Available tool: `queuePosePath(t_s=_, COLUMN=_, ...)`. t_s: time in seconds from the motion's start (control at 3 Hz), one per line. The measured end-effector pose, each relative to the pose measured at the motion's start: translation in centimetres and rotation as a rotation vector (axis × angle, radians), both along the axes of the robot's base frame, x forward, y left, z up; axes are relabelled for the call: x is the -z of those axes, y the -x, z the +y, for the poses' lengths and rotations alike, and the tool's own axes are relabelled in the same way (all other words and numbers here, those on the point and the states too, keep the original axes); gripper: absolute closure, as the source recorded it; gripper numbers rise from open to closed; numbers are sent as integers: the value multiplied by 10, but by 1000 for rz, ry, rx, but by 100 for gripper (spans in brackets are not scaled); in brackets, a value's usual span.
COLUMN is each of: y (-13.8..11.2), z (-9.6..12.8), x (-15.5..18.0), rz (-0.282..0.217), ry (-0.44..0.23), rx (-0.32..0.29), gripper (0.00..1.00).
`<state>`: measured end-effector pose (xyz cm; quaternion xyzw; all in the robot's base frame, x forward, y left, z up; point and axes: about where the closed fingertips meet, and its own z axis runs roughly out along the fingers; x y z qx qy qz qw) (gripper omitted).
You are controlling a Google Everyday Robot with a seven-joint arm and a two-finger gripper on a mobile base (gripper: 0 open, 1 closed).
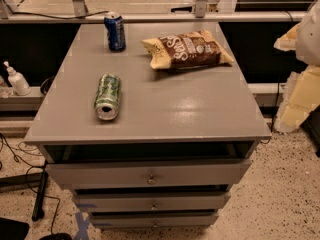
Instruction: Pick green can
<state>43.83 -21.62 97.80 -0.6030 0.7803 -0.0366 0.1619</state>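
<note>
The green can (107,96) lies on its side on the left part of the grey cabinet top (190,104), with its silver end facing the front edge. Its label is mottled green and pale. My gripper (295,104) shows as pale cream-coloured parts at the right edge of the view, beyond the cabinet's right side and far from the green can. It holds nothing that I can see.
A blue can (115,32) stands upright at the back left of the top. A brown and yellow chip bag (186,50) lies at the back right. Below the top are several drawers (150,176). A white pump bottle (16,80) stands on a ledge at the left.
</note>
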Motion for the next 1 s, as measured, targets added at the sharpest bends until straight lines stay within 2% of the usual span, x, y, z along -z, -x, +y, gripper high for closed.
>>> queuePosePath(t_s=0.33, y=-1, z=2, x=-1, rz=-6, ry=-1, rx=-4, gripper=0)
queuePosePath(t_s=0.67, y=-11, z=25, x=0, rz=-33, ry=-18, rx=-75, gripper=0)
queuePosePath(t_s=1.0, y=-25, z=64, x=-5, rz=-94, ry=-43, rx=-204, gripper=0)
